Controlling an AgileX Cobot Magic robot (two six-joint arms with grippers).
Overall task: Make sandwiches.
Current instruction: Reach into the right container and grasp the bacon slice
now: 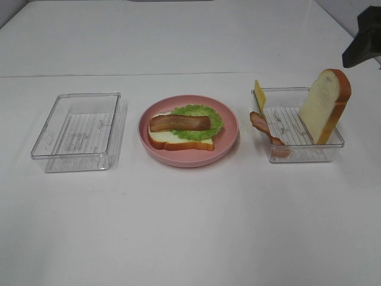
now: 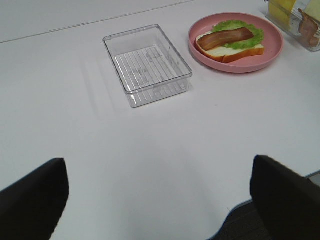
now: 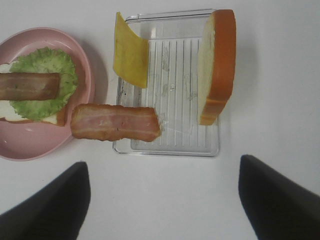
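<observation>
A part-built sandwich (image 1: 178, 142) lies on the pink plate (image 1: 190, 161): one bread slice, green lettuce (image 1: 208, 113) and one bacon strip (image 1: 178, 123) on top. The right clear tray (image 1: 303, 154) holds an upright bread slice (image 1: 324, 104), a yellow cheese slice (image 1: 259, 95) and a second bacon strip (image 1: 265, 128) draped over its left wall. My right gripper (image 3: 162, 200) is open and empty, high above that tray's near side; the bacon (image 3: 115, 122), cheese (image 3: 131, 52) and bread (image 3: 217, 65) show below it. My left gripper (image 2: 160, 200) is open and empty, near the table's front left.
An empty clear tray (image 1: 77, 125) stands left of the plate and shows in the left wrist view (image 2: 147, 65). The right arm (image 1: 364, 39) shows at the top right corner of the exterior view. The table is white.
</observation>
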